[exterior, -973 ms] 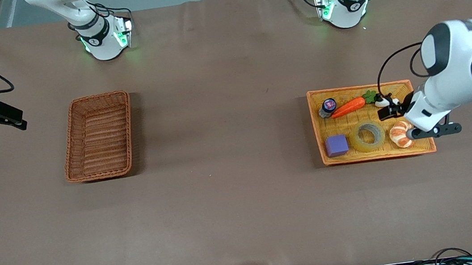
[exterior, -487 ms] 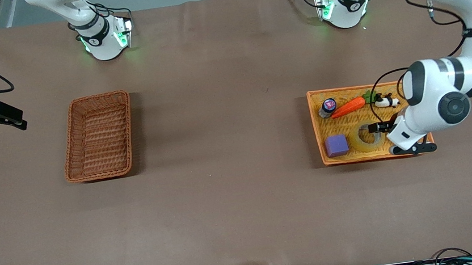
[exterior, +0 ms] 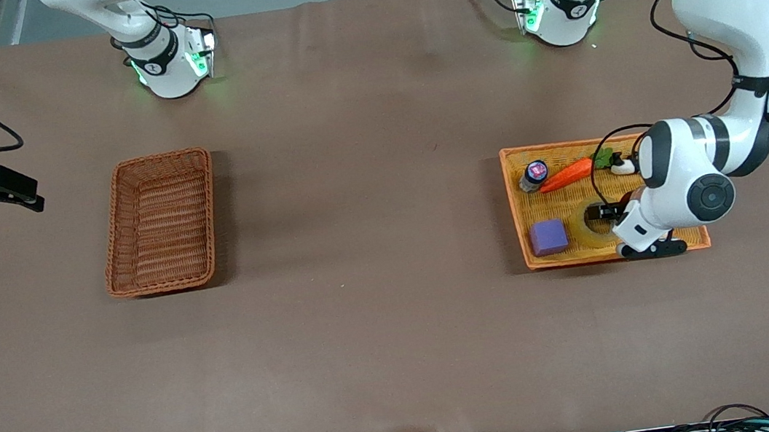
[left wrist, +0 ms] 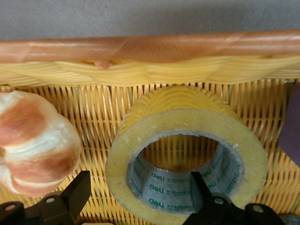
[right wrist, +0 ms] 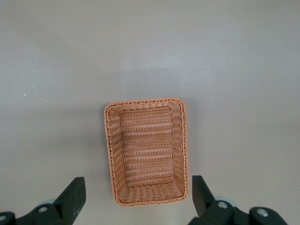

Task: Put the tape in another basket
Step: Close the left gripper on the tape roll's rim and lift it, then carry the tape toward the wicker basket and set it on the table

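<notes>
Both arms: glossy white shells, rounded segments, dark grey/black bands at the joints. Left arm (exterior: 725, 5) shows a round dark cap with a ringed centre on the wrist joint and a black band lower on the forearm. Thin black cables loop along it and down to the hand. Both bases (exterior: 561, 7) are white domes with a black collar and green indicator lights; a small red part sits on the left base. Left gripper (left wrist: 140, 199): black fingers, matte, with round screw heads at the mounts. Right gripper (right wrist: 138, 197): same black fingers, grey screw heads.
</notes>
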You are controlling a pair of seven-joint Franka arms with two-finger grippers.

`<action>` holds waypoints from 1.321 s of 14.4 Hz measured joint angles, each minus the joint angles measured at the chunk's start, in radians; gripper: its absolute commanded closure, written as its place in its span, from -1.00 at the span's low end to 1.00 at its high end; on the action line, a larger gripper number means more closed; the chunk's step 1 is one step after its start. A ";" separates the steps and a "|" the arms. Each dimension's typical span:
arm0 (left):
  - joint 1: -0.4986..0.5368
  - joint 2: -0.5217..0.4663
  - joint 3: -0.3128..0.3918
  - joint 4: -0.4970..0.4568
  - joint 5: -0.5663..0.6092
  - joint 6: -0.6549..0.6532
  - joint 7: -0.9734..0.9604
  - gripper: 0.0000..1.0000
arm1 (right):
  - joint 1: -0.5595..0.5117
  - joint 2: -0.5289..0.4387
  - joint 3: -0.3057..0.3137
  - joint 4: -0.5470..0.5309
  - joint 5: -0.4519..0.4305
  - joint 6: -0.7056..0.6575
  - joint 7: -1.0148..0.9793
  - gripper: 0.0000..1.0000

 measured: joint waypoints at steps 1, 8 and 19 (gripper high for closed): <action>0.000 0.008 0.000 0.000 0.000 0.001 0.000 -0.04 | 0.000 0.000 0.000 0.000 0.000 0.000 0.000 -1.00; 0.039 0.029 -0.001 0.050 -0.038 0.006 0.028 0.84 | 0.000 0.000 -0.001 0.000 0.000 -0.003 0.000 -1.00; 0.025 -0.159 -0.252 0.150 -0.045 -0.185 -0.107 0.96 | -0.001 0.000 -0.004 -0.003 0.000 -0.005 0.000 -1.00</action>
